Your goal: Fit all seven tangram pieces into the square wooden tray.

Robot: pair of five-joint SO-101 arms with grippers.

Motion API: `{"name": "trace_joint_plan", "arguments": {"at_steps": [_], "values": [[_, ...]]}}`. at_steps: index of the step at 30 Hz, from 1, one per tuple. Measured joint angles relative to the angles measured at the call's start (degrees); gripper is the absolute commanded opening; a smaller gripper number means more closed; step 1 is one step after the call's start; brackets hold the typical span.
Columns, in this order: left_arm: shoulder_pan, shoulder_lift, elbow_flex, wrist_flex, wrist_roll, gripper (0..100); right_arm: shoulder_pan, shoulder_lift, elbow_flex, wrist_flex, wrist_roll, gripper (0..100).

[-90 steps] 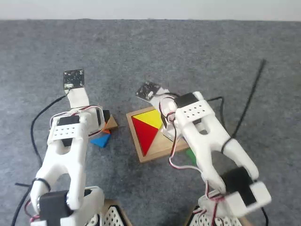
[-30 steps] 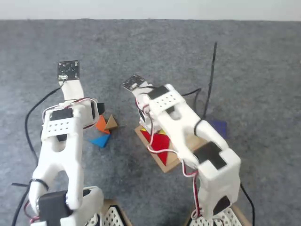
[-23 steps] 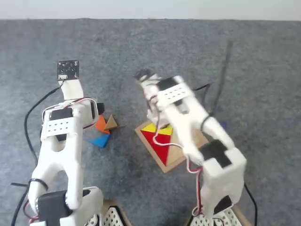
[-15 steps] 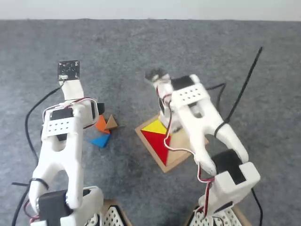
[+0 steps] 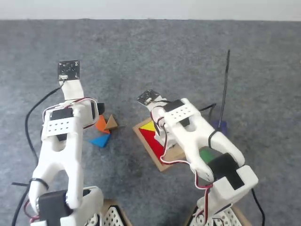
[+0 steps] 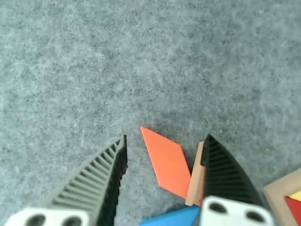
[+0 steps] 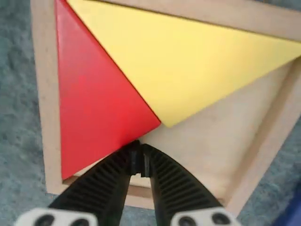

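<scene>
The square wooden tray (image 5: 146, 143) lies mid-table, holding a red triangle (image 7: 94, 103) and a yellow triangle (image 7: 188, 70) side by side. My right gripper (image 7: 139, 153) is shut inside the tray, its tips touching the red triangle's inner corner, with nothing held. To the left, the orange parallelogram (image 6: 167, 160), a tan piece (image 6: 195, 181) and a blue piece (image 6: 169, 219) lie together on the carpet. My left gripper (image 6: 165, 137) hangs open above them, one finger on each side of the orange parallelogram (image 5: 101, 123).
A purple piece (image 5: 219, 126) lies on the carpet right of the tray. Something green (image 5: 205, 153) shows by the right arm's lower link. A thin black strip sticks out from the right arm. The grey carpet stretches far back.
The right arm swung right and back over the tray, then came down onto it. The tray sits turned and shifted compared with three seconds ago. The left arm stayed still over the last second.
</scene>
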Motion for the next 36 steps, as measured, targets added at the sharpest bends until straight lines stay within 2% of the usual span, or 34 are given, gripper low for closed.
{"name": "trace_joint_plan", "arguments": {"at_steps": [6, 15, 22, 26, 31, 36], "values": [[0.0, 0.0, 0.0, 0.0, 0.0, 25, -0.4, 5.7, -6.4, -0.3, -0.9, 2.4], [0.0, 0.0, 0.0, 0.0, 0.0, 25, -1.0, 16.2, -24.1, 2.5, -4.8, 2.4], [0.0, 0.0, 0.0, 0.0, 0.0, 25, -1.0, 17.5, -31.3, 5.7, -6.1, 2.6], [0.0, 0.0, -2.3, 2.0, 0.0, 25, 1.5, 10.2, -32.1, 10.1, -6.2, 2.7], [-1.9, 0.0, -11.3, 12.1, 0.0, 25, 6.1, -6.6, -31.0, 17.0, -4.1, 2.7], [-4.3, 0.0, -18.5, 19.7, 0.2, 25, 14.7, -23.0, -13.9, 13.0, 2.5, 2.8]]}}
